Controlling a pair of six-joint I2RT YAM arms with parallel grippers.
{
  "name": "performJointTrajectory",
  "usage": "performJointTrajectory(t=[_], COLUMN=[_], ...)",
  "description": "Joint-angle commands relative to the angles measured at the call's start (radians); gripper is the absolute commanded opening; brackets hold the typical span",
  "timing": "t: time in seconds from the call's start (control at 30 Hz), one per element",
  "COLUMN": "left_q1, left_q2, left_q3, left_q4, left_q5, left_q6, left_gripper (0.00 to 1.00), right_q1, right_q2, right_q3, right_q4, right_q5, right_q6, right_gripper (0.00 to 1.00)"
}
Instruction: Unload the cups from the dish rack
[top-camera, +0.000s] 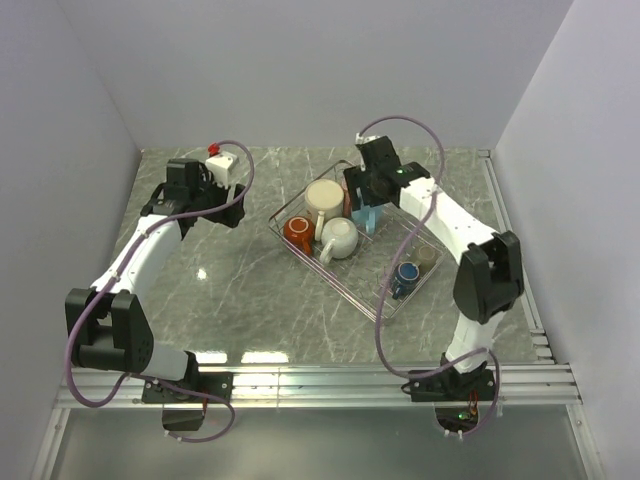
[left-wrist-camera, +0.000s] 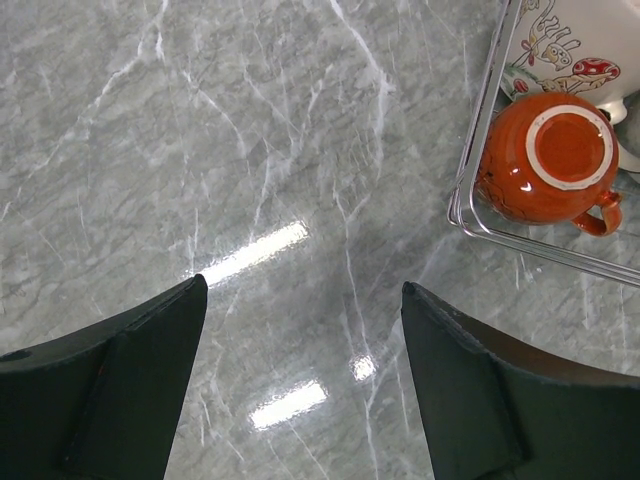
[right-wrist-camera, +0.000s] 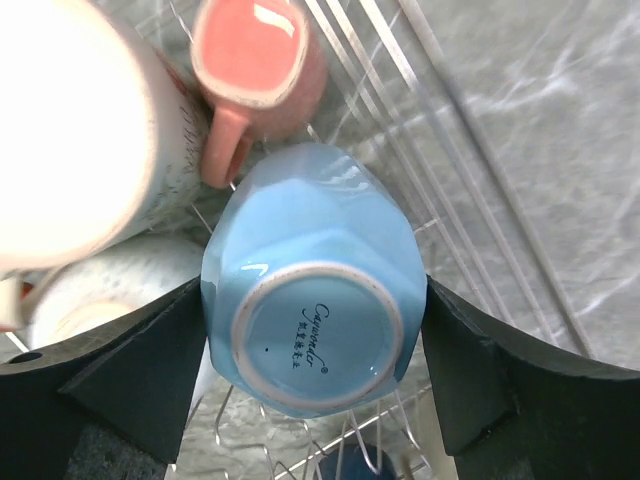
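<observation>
Over the dish rack (top-camera: 345, 287), my right gripper (right-wrist-camera: 312, 300) brackets the upturned light blue mug (right-wrist-camera: 305, 240), grip uncertain; next, lift it clear. Left gripper (left-wrist-camera: 305, 290) gapes empty.

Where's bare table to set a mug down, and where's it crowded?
Bare: the table between the left arm and the dish rack, and along the rack's near side. Crowded: the rack's far end, with mugs packed around the right gripper.

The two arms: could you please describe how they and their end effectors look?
The left arm and right arm have white links and black joints. A lilac cable loops along each. The left end effector and right end effector each have two black wedge-shaped fingers. A white block with a red cap sits by the left wrist.
</observation>
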Motion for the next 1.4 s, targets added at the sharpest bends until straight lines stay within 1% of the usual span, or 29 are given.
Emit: performJointTrajectory(t=[0.0, 0.17, 0.27, 0.3, 0.37, 0.4, 0.43, 0.47, 0.5, 0.53, 0.57, 0.6, 0.63, 0.7, 0.73, 0.77, 0.8, 0.83, 0.9, 0.93, 1.03, 1.13, 1.27, 1.37], left_q1=[0.002, 0.002, 0.002, 0.002, 0.002, 0.002, 0.002, 0.002, 0.002, 0.002, 0.002, 0.002, 0.002, 0.002, 0.002, -0.001, -0.004, -0.009, -0.030, -0.038, -0.067, -0.093, -0.122, -0.122], left_q2=[-0.015, -0.023, -0.026, -0.023, -0.009, -0.003, 0.003, 0.013, 0.014, 0.014, 0.008, 0.007, 0.000, -0.015, -0.019, -0.033, -0.041, -0.049, -0.066, -0.067, -0.049, -0.030, 0.009, 0.022], left_q3=[0.050, 0.058, 0.093, 0.105, 0.171, 0.200, 0.231, 0.292, 0.320, 0.346, 0.388, 0.409, 0.427, 0.470, 0.478, 0.487, 0.487, 0.484, 0.476, 0.478, 0.492, 0.484, 0.525, 0.541], left_q4=[0.000, -0.011, -0.029, -0.036, -0.080, -0.100, -0.124, -0.144, -0.184, -0.198, -0.204, -0.213, -0.212, -0.192, -0.145, -0.117, -0.085, -0.007, 0.059, 0.082, 0.144, 0.214, 0.227, 0.253], left_q5=[0.025, 0.032, 0.033, 0.035, 0.025, 0.028, 0.047, 0.071, 0.097, 0.129, 0.218, 0.263, 0.365, 0.462, 0.505, 0.592, 0.625, 0.651, 0.718, 0.738, 0.785, 0.809, 0.823, 0.841], left_q6=[0.011, 0.008, -0.001, -0.004, -0.021, -0.027, -0.038, -0.044, -0.049, -0.055, -0.073, -0.084, -0.115, -0.164, -0.242, -0.277, -0.314, -0.389, -0.452, -0.504, -0.581, -0.642, -0.658, -0.682], left_gripper=[0.84, 0.84, 0.83, 0.82, 0.80, 0.78, 0.75, 0.74, 0.73, 0.73, 0.73, 0.73, 0.74, 0.75, 0.75, 0.75, 0.76, 0.76, 0.77, 0.77, 0.80, 0.81, 0.81, 0.80], right_q1=[-0.004, -0.004, -0.004, -0.004, -0.004, -0.002, -0.005, -0.004, -0.004, -0.002, -0.002, -0.002, -0.002, -0.001, 0.001, 0.001, 0.001, 0.014, 0.034, 0.051, 0.073, 0.103, 0.128, 0.140], right_q2=[-0.141, -0.191, -0.260, -0.308, -0.363, -0.419, -0.447, -0.473, -0.521, -0.543, -0.564, -0.599, -0.615, -0.648, -0.656, -0.662, -0.665, -0.665, -0.659, -0.653, -0.632, -0.600, -0.563, -0.531], right_q3=[-0.012, -0.018, -0.030, -0.036, -0.071, -0.088, -0.122, -0.142, -0.162, -0.185, -0.234, -0.260, -0.307, -0.358, -0.402, -0.421, -0.436, -0.455, -0.470, -0.487, -0.498, -0.487, -0.483, -0.472], right_q4=[0.172, 0.203, 0.253, 0.276, 0.364, 0.405, 0.491, 0.537, 0.589, 0.699, 0.759, 0.819, 0.937, 1.055, 1.174, 1.230, 1.282, 1.362, 1.434, 1.499, 1.596, 1.646, 1.688, 1.703], right_q5=[0.056, 0.096, 0.096, 0.091, 0.062, 0.053, 0.041, 0.022, -0.019, -0.042, -0.059, -0.088, -0.097, -0.113, -0.133, -0.145, -0.156, -0.160, -0.159, -0.156, -0.154, -0.165, -0.165, -0.202], right_q6=[0.000, 0.010, 0.038, 0.049, 0.093, 0.107, 0.142, 0.161, 0.176, 0.211, 0.234, 0.257, 0.308, 0.358, 0.407, 0.432, 0.455, 0.492, 0.512, 0.524, 0.559, 0.572, 0.599, 0.627], right_gripper=[0.00, 0.00, 0.00, 0.00, 0.00, 0.00, 0.00, 0.00, 0.00, 0.00, 0.00, 0.00, 0.00, 0.00, 0.00, 0.00, 0.00, 0.00, 0.00, 0.00, 0.00, 0.00, 0.00, 0.00])
